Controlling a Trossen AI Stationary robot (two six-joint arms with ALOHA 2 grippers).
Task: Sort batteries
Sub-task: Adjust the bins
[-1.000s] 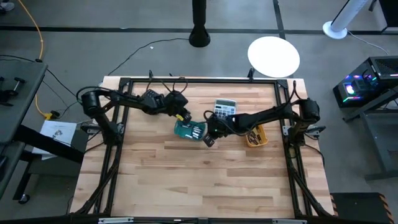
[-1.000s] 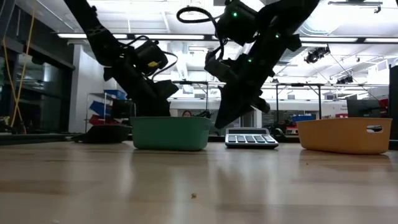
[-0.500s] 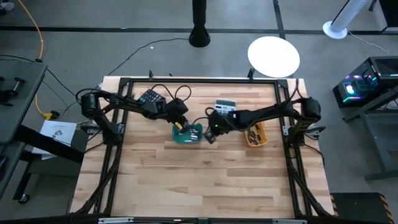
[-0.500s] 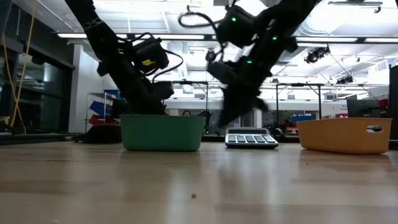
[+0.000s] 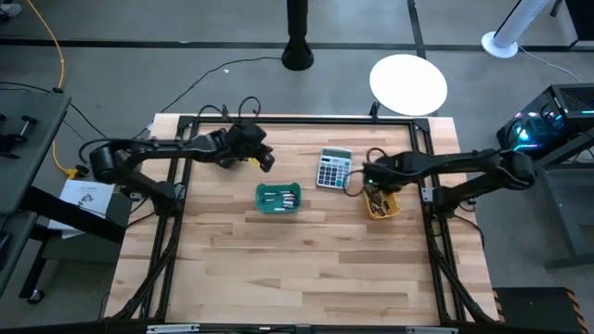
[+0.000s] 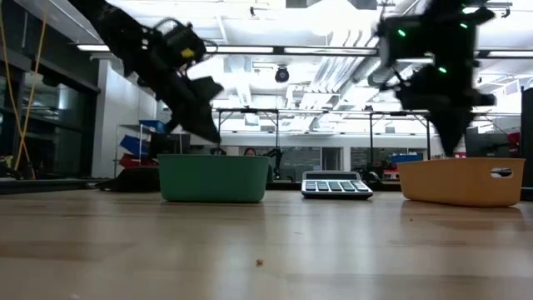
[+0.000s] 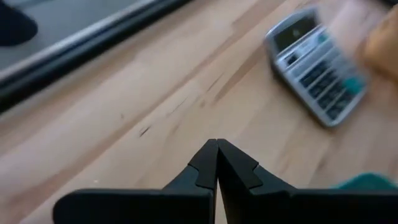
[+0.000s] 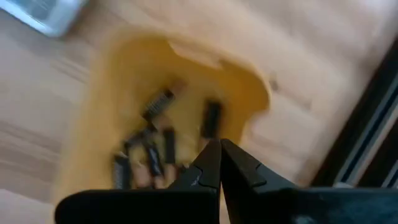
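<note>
High view: batteries (image 5: 279,197) lie in the teal tray (image 5: 263,204), others in the yellow tray (image 5: 389,212). Left gripper (image 5: 265,161) and right gripper (image 5: 369,175) are closed, empty (a low pass might nudge a tray).

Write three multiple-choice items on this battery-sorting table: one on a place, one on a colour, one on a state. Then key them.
1. The right end effector is over:
A. the teal tray
B. the yellow tray
C. bare wood

2. The tray between the arms is:
A. teal
B. red
C. white

3. The left end effector is:
A. open and empty
B. shut on a calculator
C. shut and empty

Key: 1 B, its wrist view looks into the yellow tray of batteries. 2 A, teal in the high view. 3 C, its fingers meet with nothing between.
</note>
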